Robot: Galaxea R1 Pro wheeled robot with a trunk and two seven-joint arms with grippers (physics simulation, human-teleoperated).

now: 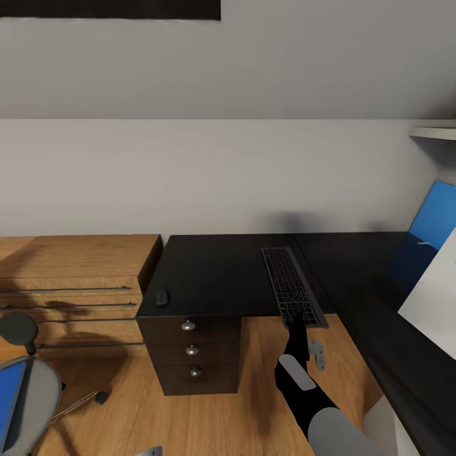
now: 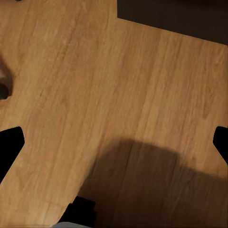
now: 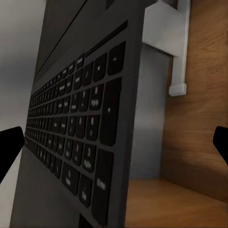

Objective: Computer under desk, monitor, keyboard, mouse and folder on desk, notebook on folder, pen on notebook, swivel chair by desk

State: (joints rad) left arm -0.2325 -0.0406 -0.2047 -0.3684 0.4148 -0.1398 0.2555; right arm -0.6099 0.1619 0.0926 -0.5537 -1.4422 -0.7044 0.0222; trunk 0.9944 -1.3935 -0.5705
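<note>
Head view, right gripper [image 1: 296, 324] at the near end of the keyboard [image 1: 291, 292] lying on the desk [image 1: 215, 278], mouse [image 1: 163, 296] far left, left wrist view, left gripper [image 2: 114, 142] spread wide, empty, above floor [image 2: 95, 76], right wrist view, fingers parted, keyboard [image 3: 76, 137] between them, grip unclear.

walls: plain grey sloped wall [image 1: 228, 171]
floor: light wood plank floor [image 1: 145, 411]
furniture: light wooden dresser with long bar handles [image 1: 76, 285]

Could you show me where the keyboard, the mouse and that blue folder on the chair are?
keyboard [image 1: 290, 288]: head view, middle of the key field.
mouse [image 1: 163, 296]: head view, top of its black shell, near the desk's left front edge.
folder [image 1: 9, 398]: head view, blue cover lying on the chair seat.
</note>
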